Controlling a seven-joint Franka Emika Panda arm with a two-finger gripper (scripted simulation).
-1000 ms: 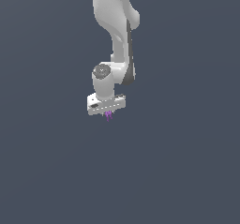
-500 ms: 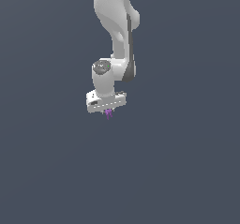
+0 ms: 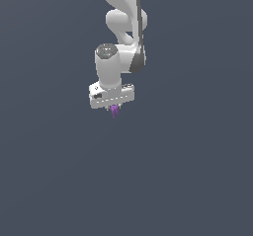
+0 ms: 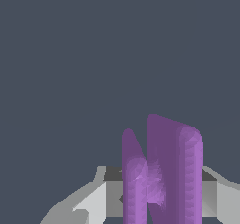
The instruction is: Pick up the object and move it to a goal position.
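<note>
The object is a tiny bright purple thing with thin prongs, hanging just below my white gripper in the exterior view. The gripper is shut on it, with only the prong tips showing under the hand. The arm hangs from the top of the exterior view, with no surface under it. In the wrist view the purple object fills the space between the grey fingers, with two upright prongs close to the camera. No goal marker shows in either view.
A plain dark grey-blue background fills both views. No table, edge or other object shows.
The arm has risen a little and the hand has shifted slightly, still carrying the purple object between its fingers.
</note>
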